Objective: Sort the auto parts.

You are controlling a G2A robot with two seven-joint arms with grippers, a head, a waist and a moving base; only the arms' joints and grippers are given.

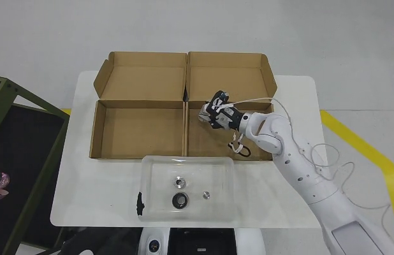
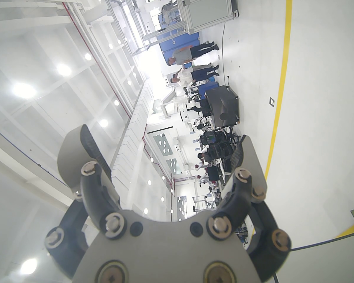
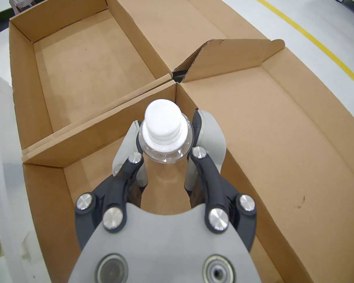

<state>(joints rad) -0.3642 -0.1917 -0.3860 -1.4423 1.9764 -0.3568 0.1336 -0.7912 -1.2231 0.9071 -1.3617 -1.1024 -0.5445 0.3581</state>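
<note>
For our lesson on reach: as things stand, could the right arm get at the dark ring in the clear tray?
Probably not yet. The right claw is shut on a white-capped part over a cardboard box, so it is occupied. The clear tray is open-topped and nothing covers the dark ring.

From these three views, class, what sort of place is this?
Probably an industrial robotics hall: a yellow floor line, a metal-framed enclosure, and cardboard boxes beside a clear bin of small parts on a white table.
</note>
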